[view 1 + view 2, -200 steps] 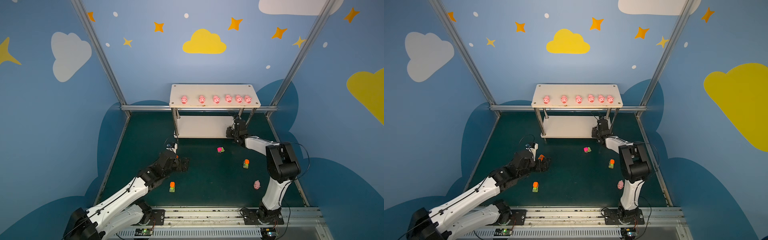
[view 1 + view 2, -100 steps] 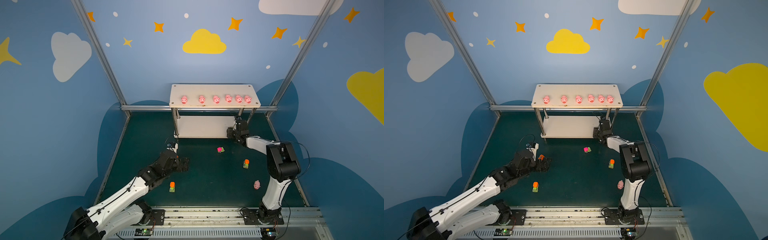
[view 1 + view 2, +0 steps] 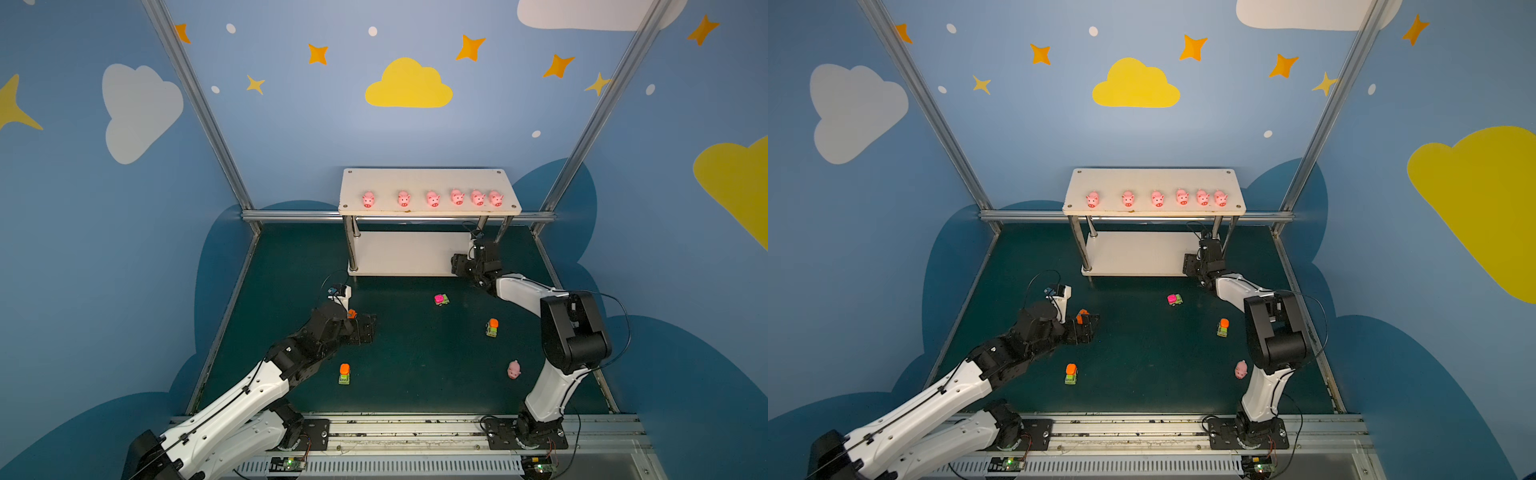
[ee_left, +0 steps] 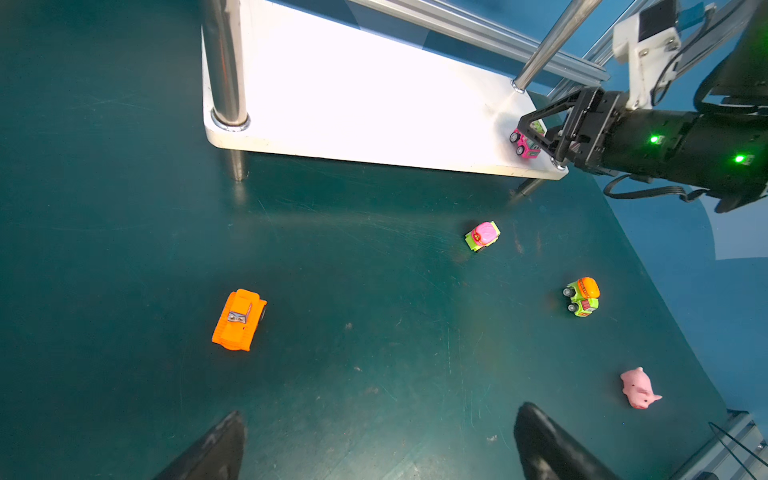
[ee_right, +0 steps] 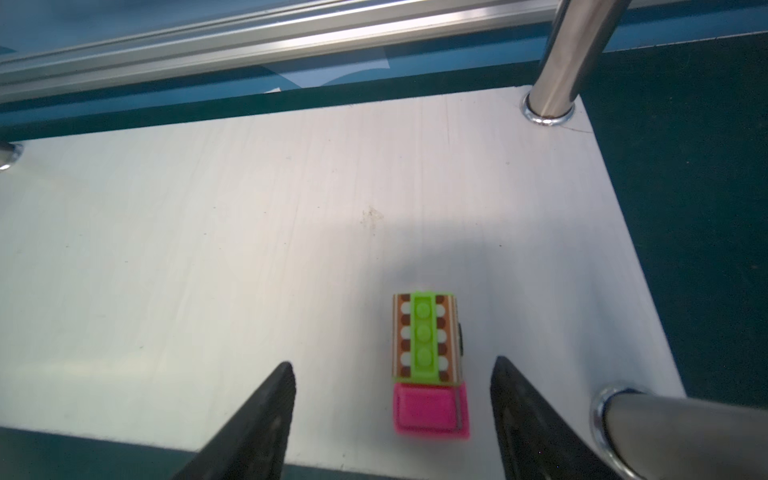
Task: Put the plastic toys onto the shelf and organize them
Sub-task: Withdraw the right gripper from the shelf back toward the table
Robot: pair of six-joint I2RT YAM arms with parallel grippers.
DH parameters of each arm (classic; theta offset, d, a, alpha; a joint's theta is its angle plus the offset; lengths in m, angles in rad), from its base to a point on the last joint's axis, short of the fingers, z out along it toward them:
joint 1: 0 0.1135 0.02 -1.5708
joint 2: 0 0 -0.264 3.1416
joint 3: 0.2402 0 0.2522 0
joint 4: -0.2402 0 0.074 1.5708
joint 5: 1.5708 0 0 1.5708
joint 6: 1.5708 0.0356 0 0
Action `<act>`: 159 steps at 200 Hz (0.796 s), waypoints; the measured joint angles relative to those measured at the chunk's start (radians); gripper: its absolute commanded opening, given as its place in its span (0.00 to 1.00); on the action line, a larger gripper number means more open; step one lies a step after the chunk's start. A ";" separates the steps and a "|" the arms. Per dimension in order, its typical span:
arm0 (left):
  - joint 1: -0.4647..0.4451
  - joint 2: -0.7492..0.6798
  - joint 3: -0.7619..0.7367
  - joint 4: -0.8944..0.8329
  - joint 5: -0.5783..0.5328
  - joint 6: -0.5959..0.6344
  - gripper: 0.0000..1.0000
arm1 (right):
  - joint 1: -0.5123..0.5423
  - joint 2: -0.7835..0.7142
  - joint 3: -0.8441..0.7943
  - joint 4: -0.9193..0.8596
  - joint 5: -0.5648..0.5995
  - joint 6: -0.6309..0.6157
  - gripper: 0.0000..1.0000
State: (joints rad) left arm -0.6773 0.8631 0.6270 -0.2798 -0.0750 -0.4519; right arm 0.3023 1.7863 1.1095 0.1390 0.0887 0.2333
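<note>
1. The green mat (image 3: 415, 353) covers the work floor. The shelf hides its far strip.
2. The shelf (image 3: 428, 178) stands at the far edge of the mat. In both top views the upper board hides the rear of the lower board (image 3: 1138, 253).
3. The left gripper (image 4: 381, 409) is positioned over the mat, left of centre. Its fingers are spread wide with nothing between them. Its wrist view cuts them off and shows only the tips.
4. The right gripper (image 5: 392, 363) reaches in at the right end of the lower board. Its fingers are released, one on each side of a toy truck, with a gap showing on both sides.
5. Six pigs (image 3: 432, 198) stand in a row along the front of the upper board, snouts toward the camera.
6. The seventh pig (image 3: 514, 369) lies on the mat beside the right arm, well apart from the shelf.
7. The magenta-and-lime truck (image 5: 428, 361) rests on the lower board near its front right post. In both top views the right gripper hides it.
8. The orange vehicle (image 4: 240, 320) sits on the mat ahead of the left fingertips. In a top view only a sliver (image 3: 352, 313) shows past the gripper body.
9. Three lime vehicles sit on open mat: one magenta-topped (image 3: 441, 299) and two orange-topped (image 3: 492, 327) (image 3: 344, 374). Their detail is too small to make out in the top views.
</note>
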 measured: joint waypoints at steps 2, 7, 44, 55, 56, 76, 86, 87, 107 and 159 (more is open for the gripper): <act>0.000 -0.002 -0.001 0.000 0.000 0.000 1.00 | 0.002 -0.003 -0.002 -0.002 0.000 0.000 0.74; 0.000 -0.005 -0.003 -0.001 -0.001 -0.001 1.00 | 0.005 -0.011 -0.005 -0.006 0.000 0.002 0.74; 0.000 -0.045 -0.020 -0.005 -0.001 -0.010 1.00 | 0.043 -0.085 -0.047 -0.049 0.008 0.017 0.74; 0.000 -0.062 -0.032 -0.005 -0.001 -0.015 1.00 | 0.057 -0.120 -0.071 -0.063 0.013 0.025 0.74; 0.000 -0.063 -0.033 -0.005 -0.001 -0.015 1.00 | 0.058 -0.122 -0.073 -0.064 0.014 0.025 0.74; 0.000 -0.094 -0.064 -0.004 -0.002 -0.024 1.00 | 0.091 -0.198 -0.115 -0.105 0.023 0.051 0.75; 0.000 -0.110 -0.084 -0.002 -0.002 -0.031 1.00 | 0.111 -0.239 -0.135 -0.119 0.019 0.065 0.75; 0.000 -0.112 -0.086 -0.002 -0.002 -0.032 1.00 | 0.113 -0.243 -0.136 -0.120 0.019 0.066 0.74; 0.000 -0.134 -0.123 0.011 -0.002 -0.041 1.00 | 0.179 -0.322 -0.167 -0.150 0.019 0.099 0.74; 0.000 -0.141 -0.143 0.029 0.006 -0.062 1.00 | 0.259 -0.349 -0.214 -0.208 0.018 0.143 0.74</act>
State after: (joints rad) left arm -0.6773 0.7223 0.4835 -0.2512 -0.0689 -0.5140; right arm 0.5613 1.4372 0.8955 -0.0689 0.1062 0.3767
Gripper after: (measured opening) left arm 0.997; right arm 0.744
